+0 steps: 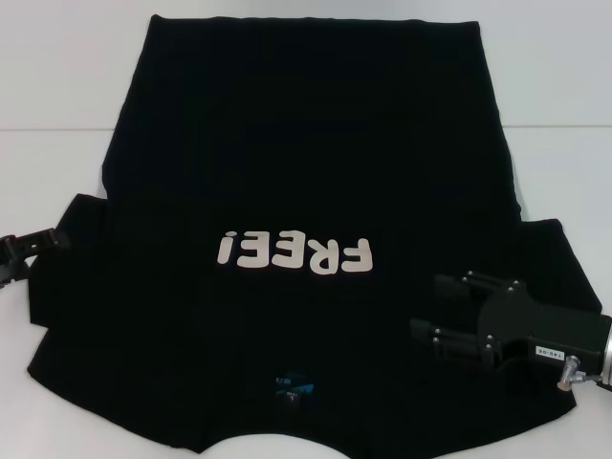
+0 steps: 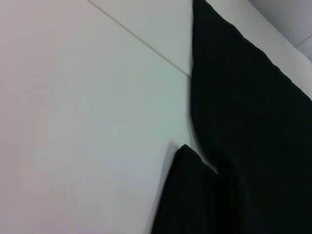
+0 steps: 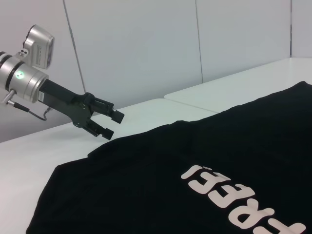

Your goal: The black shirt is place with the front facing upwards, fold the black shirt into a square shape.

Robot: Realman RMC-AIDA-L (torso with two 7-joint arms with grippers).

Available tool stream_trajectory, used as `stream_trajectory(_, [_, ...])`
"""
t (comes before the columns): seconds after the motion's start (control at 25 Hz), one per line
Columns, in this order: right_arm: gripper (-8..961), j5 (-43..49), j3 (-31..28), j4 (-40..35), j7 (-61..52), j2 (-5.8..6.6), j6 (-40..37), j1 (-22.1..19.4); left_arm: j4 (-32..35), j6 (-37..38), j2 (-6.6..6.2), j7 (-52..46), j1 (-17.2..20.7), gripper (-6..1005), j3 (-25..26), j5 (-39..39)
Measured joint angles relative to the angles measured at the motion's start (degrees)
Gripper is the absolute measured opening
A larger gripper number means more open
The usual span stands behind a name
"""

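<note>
- Head view: the black shirt (image 1: 306,191) lies spread flat, front up, over most of the white surface (image 1: 57,86). Its collar and small blue neck tag (image 1: 292,387) are at the near edge, and its hem reaches toward the far edge.
- The off-white "FREE!" lettering (image 1: 294,252) sits near the middle of the cloth and reads upside down from here.
- The left gripper (image 1: 43,241) is at the surface's left edge, just beside the shirt's left sleeve; its fingers stand apart with nothing between them.
- The right gripper (image 1: 457,317) hovers over the right side of the shirt toward the near right corner, pointing inward. Its fingers are spread, holding nothing.
- Left wrist view: only bare surface (image 2: 87,126) with a thin seam line, and the shirt's side edge and sleeve tip (image 2: 243,136) lying on it. This arm's own fingers are not in the picture.
- Right wrist view: the shirt (image 3: 146,175) fills the lower part, lying smooth on the surface (image 3: 29,156), with the lettering (image 3: 239,195) showing.
- The left gripper (image 3: 108,124) appears beyond the shirt's far sleeve, just above the surface (image 3: 234,83) edge there. Its two fingers are parted and empty, tips close to the cloth; whether they touch it cannot be told.
</note>
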State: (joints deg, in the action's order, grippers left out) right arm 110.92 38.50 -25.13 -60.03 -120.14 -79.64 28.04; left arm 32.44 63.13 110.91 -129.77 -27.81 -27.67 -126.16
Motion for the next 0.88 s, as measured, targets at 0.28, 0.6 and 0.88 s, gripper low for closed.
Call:
stream_trajectory(0.28, [790,0.0,0.0,0.0,-0.07,0.0,0.02,0.07,-0.01,-1.12,0.09,0.13,0.36,937,0.32,0.39])
stream_trajectory(0.6, [791,0.0,0.0,0.0,-0.09,0.0,-0.08,0.02,-0.01,-1.49,0.26,0.14,0.48,938,0.07,0.21])
stream_trajectory(0.88, [791,0.0,0.0,0.0,-0.09,0.0,-0.13,-0.09,-0.01,-1.14,0.44,0.14,0.57,938,0.01,0.09])
